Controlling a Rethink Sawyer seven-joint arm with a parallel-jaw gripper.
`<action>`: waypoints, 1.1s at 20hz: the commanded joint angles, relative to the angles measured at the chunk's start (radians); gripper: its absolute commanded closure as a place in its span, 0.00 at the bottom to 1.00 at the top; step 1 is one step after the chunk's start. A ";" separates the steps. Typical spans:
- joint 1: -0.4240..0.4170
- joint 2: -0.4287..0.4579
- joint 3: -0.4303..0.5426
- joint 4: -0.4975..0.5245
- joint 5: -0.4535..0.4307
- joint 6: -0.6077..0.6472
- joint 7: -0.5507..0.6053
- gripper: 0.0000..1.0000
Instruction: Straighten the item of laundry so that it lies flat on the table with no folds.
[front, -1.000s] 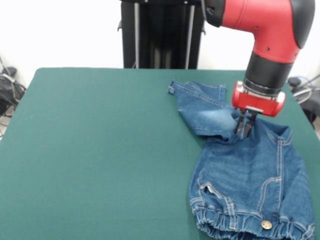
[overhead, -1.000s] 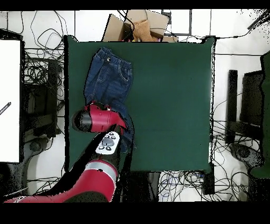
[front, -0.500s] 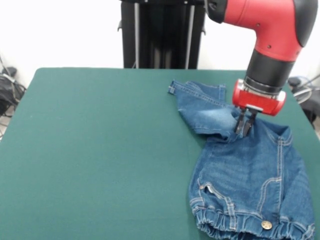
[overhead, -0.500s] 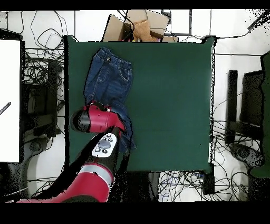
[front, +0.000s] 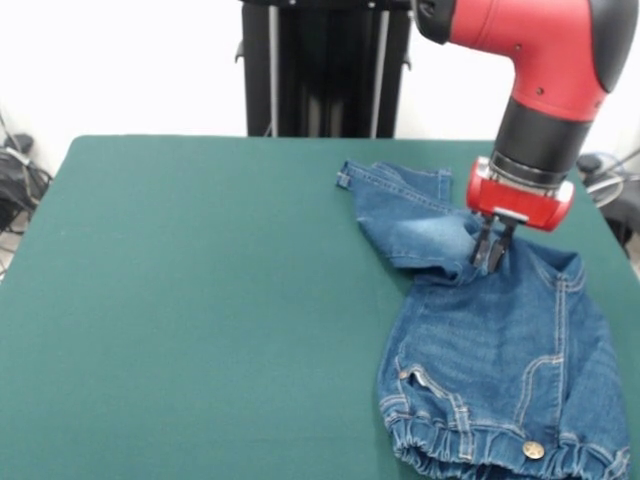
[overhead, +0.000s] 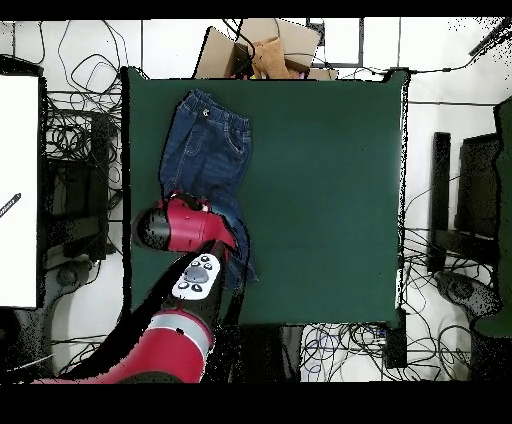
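The item of laundry, a small pair of blue jeans, lies at the right side of the green table. Its gathered waistband with a brass button is at the near edge. One leg is folded across toward the middle, with its hem pointing left. My gripper comes straight down onto the fold where that leg meets the seat, its fingers shut on the denim. In the overhead view the jeans run along the table's left side, and the red wrist hides the gripper and part of the folded leg.
Open green cloth takes up the left and middle of the front view. The jeans reach close to the table's right and near edges. In the overhead view, cables, a cardboard box and a white panel surround the table.
The wrist has hardly moved. The gripper stays shut at the same fold, and the jeans have hardly moved.
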 joint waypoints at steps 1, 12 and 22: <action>0.048 0.005 0.055 0.079 0.057 0.012 0.259 1.00; 0.047 -0.046 0.095 0.161 0.066 -0.022 0.263 1.00; -0.108 -0.117 0.158 0.410 0.008 -0.243 0.303 1.00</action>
